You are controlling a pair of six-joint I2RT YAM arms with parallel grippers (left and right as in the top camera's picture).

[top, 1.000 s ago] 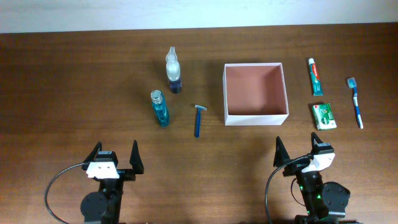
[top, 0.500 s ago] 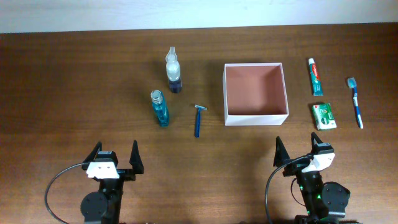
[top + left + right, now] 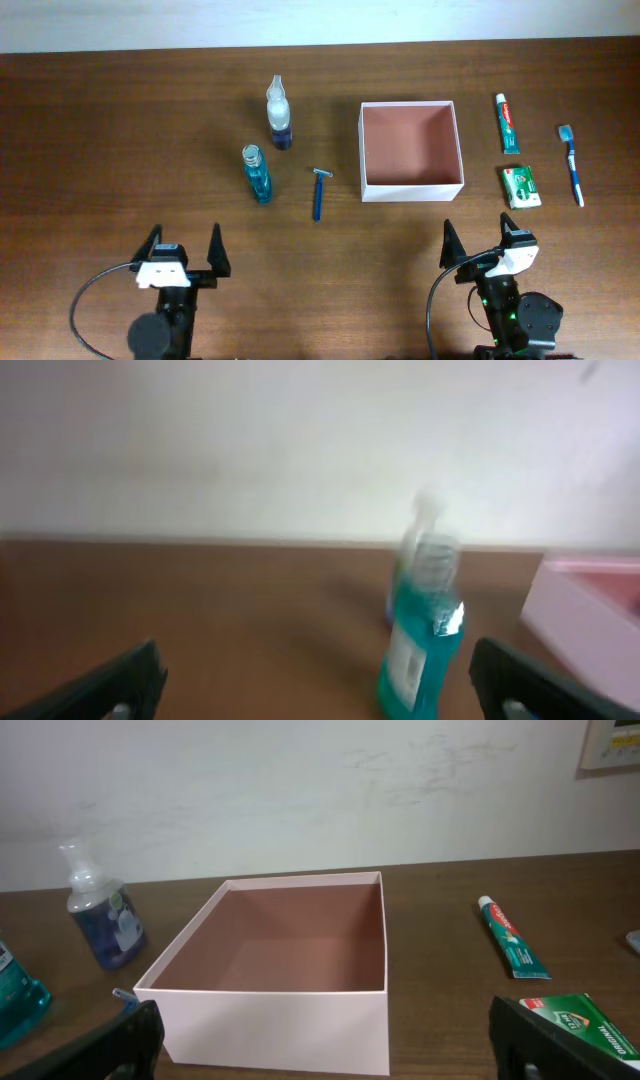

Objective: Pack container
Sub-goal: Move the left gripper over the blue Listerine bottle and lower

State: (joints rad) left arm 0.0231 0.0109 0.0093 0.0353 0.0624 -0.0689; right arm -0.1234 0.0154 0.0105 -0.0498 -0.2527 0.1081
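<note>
The square, white-walled container (image 3: pixel 411 190) sits open-topped on the wooden desk (image 3: pixel 120 130), right of centre, its reddish-brown floor bare to the overhead camera. Just to its left lies a blue razor (image 3: pixel 319 193), handle pointing toward the robot. Farther left a teal bottle (image 3: pixel 258 173) stands, and a clear pump bottle of blue liquid (image 3: pixel 279 113) stands behind it. To the container's right, a toothpaste tube (image 3: pixel 508 123) lies above a small green box (image 3: pixel 521 187), with a blue toothbrush (image 3: pixel 573 165) at the far right. At the desk's near edge, well apart from every item, the left hand (image 3: pixel 185 242) and the right hand (image 3: pixel 479 245) both hang released, fingers spread wide and grasping nothing. The left wrist view is blurred; the shape behind the teal bottle there is probably the pump bottle.
</note>
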